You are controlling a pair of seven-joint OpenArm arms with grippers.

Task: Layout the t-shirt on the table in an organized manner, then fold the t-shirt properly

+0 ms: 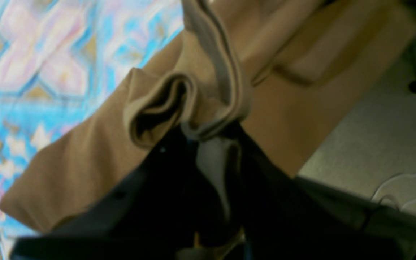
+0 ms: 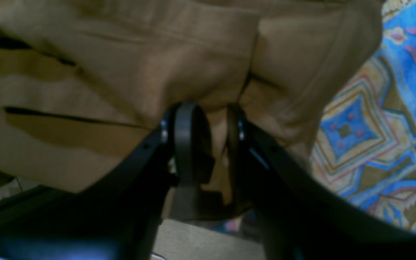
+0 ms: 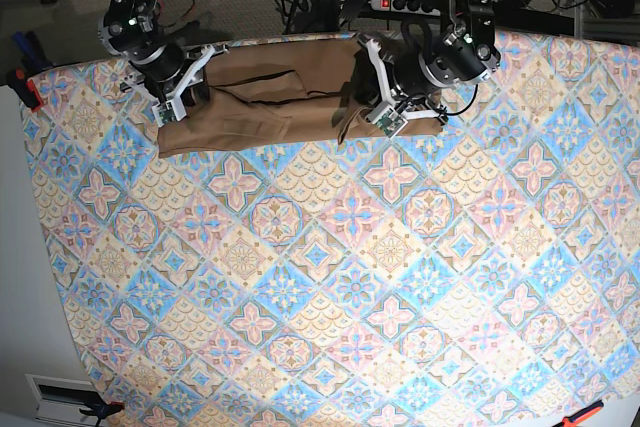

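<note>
I had the t-shirt (image 3: 265,97) lying bunched in a long band at the far edge of the surface (image 3: 330,277), stretched between my two arms. The left gripper (image 3: 372,119) had its jaws closed on a rolled fold of the tan cloth; in the left wrist view I could see the hem curled into a loop right at the jaw tips (image 1: 208,133). The right gripper (image 3: 172,104) had its jaws partly apart with a thick wad of fabric pinched between them, clear in the right wrist view (image 2: 215,144).

I judged the shirt light, soft and limp: it would sag and crease wherever unsupported, and layers could slide over one another. Corners, shoulder seams or the bottom hem looked like the sound places to hold, not a mid-body wad.

The base view gave me the whole layout, the shirt's position near the edge and how much patterned surface lay free in front. It could not show what the jaws held. The wrist views showed the grips closely but were blurred, and I could not tell which part of the shirt each held.
</note>
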